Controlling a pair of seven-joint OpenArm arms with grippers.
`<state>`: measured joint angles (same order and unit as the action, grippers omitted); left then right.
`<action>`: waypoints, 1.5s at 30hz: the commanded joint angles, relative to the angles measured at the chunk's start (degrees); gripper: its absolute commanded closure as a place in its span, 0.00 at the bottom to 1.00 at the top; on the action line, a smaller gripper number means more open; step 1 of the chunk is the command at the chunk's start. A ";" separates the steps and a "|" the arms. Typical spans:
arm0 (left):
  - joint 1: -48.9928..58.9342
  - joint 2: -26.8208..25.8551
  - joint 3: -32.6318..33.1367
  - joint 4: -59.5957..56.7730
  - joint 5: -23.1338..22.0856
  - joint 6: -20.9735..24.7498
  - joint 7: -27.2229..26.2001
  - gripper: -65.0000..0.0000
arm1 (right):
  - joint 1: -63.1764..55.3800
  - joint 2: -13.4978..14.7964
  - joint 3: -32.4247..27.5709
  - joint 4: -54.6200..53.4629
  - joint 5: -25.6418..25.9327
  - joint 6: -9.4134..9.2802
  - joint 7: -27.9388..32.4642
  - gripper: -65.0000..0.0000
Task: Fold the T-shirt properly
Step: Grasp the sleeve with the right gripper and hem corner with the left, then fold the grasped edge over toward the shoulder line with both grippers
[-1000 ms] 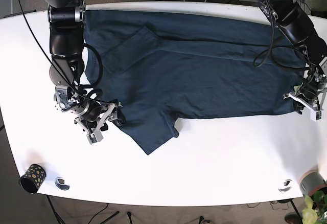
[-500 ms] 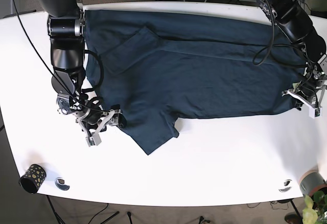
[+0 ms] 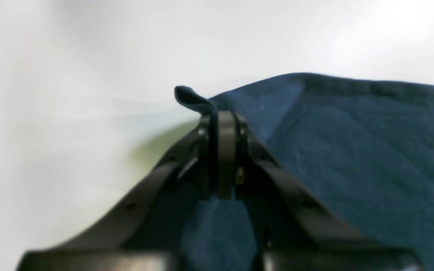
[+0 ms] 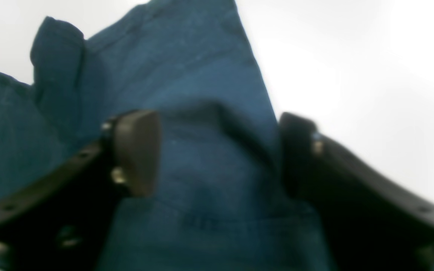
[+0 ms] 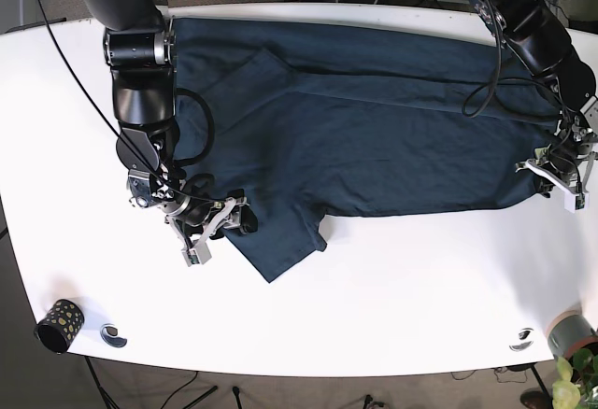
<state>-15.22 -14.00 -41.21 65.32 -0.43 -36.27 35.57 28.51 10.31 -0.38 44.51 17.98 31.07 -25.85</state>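
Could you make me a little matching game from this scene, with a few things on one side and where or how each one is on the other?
Things:
1. left tool
2. right tool
3. T-shirt
4. spotted cup

States:
A. spread flat over the white table
B. standing near the table's front corner
C. pinched shut on a fabric edge
D. open, with cloth between its fingers

Pairs: 1-C, 2-D, 3-A, 4-B

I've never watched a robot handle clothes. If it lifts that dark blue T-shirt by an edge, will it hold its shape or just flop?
Probably flop. The T-shirt lies flat and creased on the table, so it looks thin and limp. In the left wrist view, a corner curls over the shut left claw, suggesting soft, light cloth. Between the open right claw it bunches, so it would likely drag and sag rather than slide stiffly.
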 commanded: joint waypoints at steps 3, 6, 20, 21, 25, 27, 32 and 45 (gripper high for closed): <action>-1.17 -1.08 -0.06 1.27 -0.94 -0.34 -1.24 1.00 | 1.42 0.38 0.25 0.89 0.79 0.27 2.68 0.67; -1.17 -1.08 -0.06 1.27 -0.94 -0.34 -1.24 1.00 | 1.25 0.46 0.25 0.89 0.62 0.27 3.91 0.90; -0.47 -0.99 -0.06 7.43 -4.80 -0.34 -1.24 1.00 | -0.86 0.64 0.51 15.75 -5.45 0.27 -3.30 1.00; -0.12 -0.99 0.11 7.96 -5.77 -0.26 -1.24 1.00 | -0.95 0.64 0.51 16.89 -5.45 0.27 -4.35 1.00; 0.76 -0.99 0.29 10.33 -8.15 -0.26 -0.89 1.00 | -2.09 0.90 0.51 22.43 -5.27 0.36 -8.40 1.00; 1.03 -0.99 0.11 11.65 -9.20 -0.26 1.22 1.00 | -2.97 1.43 0.60 25.77 -5.01 0.36 -10.15 1.00; 1.20 -0.99 -0.06 14.11 -12.19 -0.26 5.09 1.00 | -4.20 1.52 0.60 30.87 -4.92 0.36 -14.20 1.00; 5.16 -1.08 -0.24 20.35 -14.83 -0.26 7.28 1.00 | -11.15 1.43 6.14 45.73 -4.83 0.80 -22.02 1.00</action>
<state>-9.32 -14.00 -41.19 84.38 -14.28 -36.29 44.12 16.60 11.16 4.62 86.41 12.29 31.73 -48.73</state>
